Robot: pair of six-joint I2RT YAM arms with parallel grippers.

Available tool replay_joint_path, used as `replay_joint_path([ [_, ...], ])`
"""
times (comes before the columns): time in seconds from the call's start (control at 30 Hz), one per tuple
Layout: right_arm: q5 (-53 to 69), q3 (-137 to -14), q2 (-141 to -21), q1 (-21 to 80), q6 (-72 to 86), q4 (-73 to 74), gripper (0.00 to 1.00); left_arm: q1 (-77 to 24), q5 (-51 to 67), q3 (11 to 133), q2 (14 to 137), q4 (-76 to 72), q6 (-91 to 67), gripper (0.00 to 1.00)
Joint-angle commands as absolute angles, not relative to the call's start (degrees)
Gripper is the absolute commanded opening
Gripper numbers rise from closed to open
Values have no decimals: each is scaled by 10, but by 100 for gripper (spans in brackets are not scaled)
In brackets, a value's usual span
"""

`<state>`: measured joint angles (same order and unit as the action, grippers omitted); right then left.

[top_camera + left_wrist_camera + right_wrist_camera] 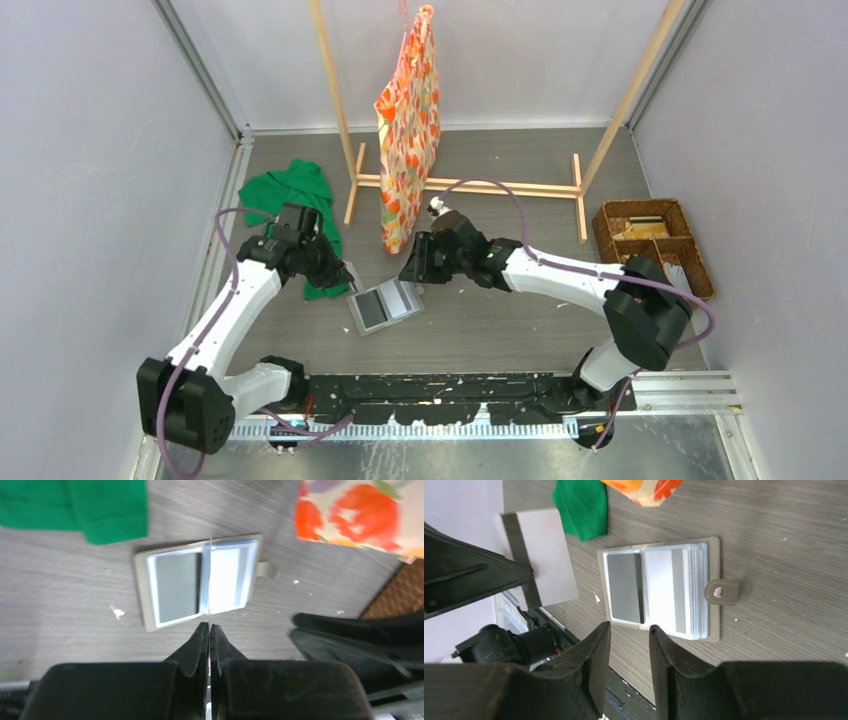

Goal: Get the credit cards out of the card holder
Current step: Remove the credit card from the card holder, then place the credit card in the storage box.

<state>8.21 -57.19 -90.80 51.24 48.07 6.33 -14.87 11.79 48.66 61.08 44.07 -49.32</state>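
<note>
Your left claw (209,626), low centre of its wrist view, is pinched fully closed on one card (546,555) by a thin edge, so you could lose it if the arm swings or the card twists. Your right claw (629,647) hangs about half open and empty just short of the holder (659,590), which lies open flat at the centre of the top view. Nothing pins it: closing on the stacked sleeves (696,595) may catch several or drag the whole holder.
</note>
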Motion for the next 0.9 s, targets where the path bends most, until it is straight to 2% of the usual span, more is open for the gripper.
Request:
replay_joint_path([
  [0.0, 59, -566, -866, 503, 466, 77, 40, -151, 46, 546, 664, 614, -558, 1],
  [0.27, 98, -575, -880, 531, 452, 8, 42, -188, 53, 604, 730, 682, -625, 1],
  [0.5, -35, -578, -850, 633, 328, -20, 48, -192, 82, 638, 777, 713, -637, 0],
  [0.87, -170, -611, -917, 715, 240, -39, 49, -197, 130, 643, 794, 710, -622, 1],
])
